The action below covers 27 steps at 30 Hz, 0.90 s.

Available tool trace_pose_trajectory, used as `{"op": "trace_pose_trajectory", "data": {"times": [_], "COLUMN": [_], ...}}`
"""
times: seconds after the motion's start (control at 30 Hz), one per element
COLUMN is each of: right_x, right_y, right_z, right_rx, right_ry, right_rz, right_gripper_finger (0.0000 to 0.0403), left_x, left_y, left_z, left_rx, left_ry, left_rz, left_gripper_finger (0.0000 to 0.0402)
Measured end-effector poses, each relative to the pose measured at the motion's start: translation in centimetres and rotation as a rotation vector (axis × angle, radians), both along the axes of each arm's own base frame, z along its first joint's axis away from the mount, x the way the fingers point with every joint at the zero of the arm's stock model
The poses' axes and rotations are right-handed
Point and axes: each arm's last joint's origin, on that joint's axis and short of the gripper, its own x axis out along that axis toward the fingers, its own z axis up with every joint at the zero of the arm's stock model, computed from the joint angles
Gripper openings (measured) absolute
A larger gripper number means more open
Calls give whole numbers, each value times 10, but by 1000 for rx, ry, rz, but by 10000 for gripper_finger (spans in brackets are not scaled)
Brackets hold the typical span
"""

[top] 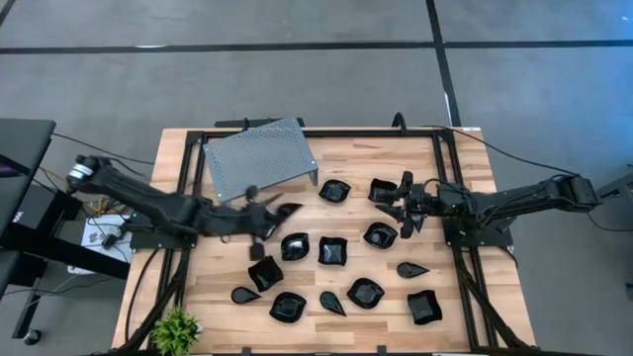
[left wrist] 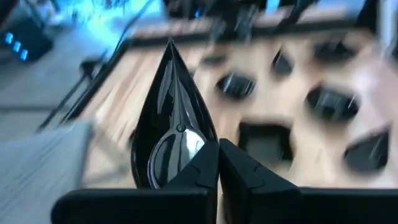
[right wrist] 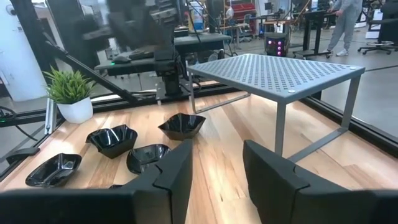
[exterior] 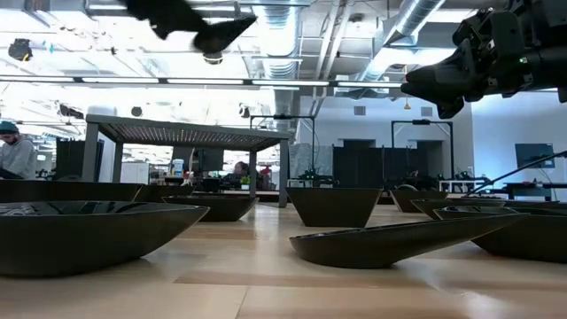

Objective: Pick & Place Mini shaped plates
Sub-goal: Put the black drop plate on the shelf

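Plates: small glossy black dishes, mixed shapes, spread over much of my wooden table [top: 465,307].

Item held: one teardrop plate [left wrist: 168,118], pinched at its round end by my left claw [top: 265,210], fingers pressed onto its rim, pointed tip leading away from me. It hangs in the air, clear of the tabletop, just off the stand's near edge.

Item at rest: squarish plate [top: 332,250] mid-table, round plate [top: 294,246] just beside it.

Item at rest: leaf plate [top: 412,269] nearer the right side, another squarish plate [top: 424,308] toward the near right corner.

Right claw [top: 404,198]: fingers spread, empty, raised over the far right part of the table among three plates there.

Stand [top: 259,158]: grey perforated metal, far left of the table, nothing on top.

Plant [top: 176,328]: small, potted, near left corner.

Background: people in the room beyond the table.
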Motion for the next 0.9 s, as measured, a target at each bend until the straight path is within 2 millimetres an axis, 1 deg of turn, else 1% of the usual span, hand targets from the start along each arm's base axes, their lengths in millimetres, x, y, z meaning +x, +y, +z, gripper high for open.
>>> {"op": "trace_pose_trajectory", "data": {"times": [0.1, 0.23, 0.33, 0.43, 0.53, 0.67, 0.83, 0.9], "right_x": [0, 0, 0, 0, 0, 0, 0, 0], "right_y": [0, 0, 0, 0, 0, 0, 0, 0], "right_z": [0, 0, 0, 0, 0, 0, 0, 0], "right_rx": [0, 0, 0, 7, 16, 18, 18, 18], "right_ry": [0, 0, 0, 0, -1, -1, -1, -1], "right_rz": [0, 0, 0, 0, 0, 1, 0, 1], "right_gripper_finger": [139, 137, 134, 134, 134, 133, 134, 133], "left_x": [-25, -53, -70, -81, -84, -82, -80, -80], "left_y": [18, 39, 51, 60, 66, 72, 80, 83], "left_z": [0, 3, 2, -4, -15, -25, -26, -26], "left_rx": [-8, -45, -82, -147, -217, -222, -172, -195], "left_ry": [104, 156, 194, 236, 245, 273, 242, 214], "left_rz": [95, 252, 342, 455, 566, 636, 746, 804], "left_gripper_finger": [7, 9, 10, 7, 8, 10, 7, 9]}}
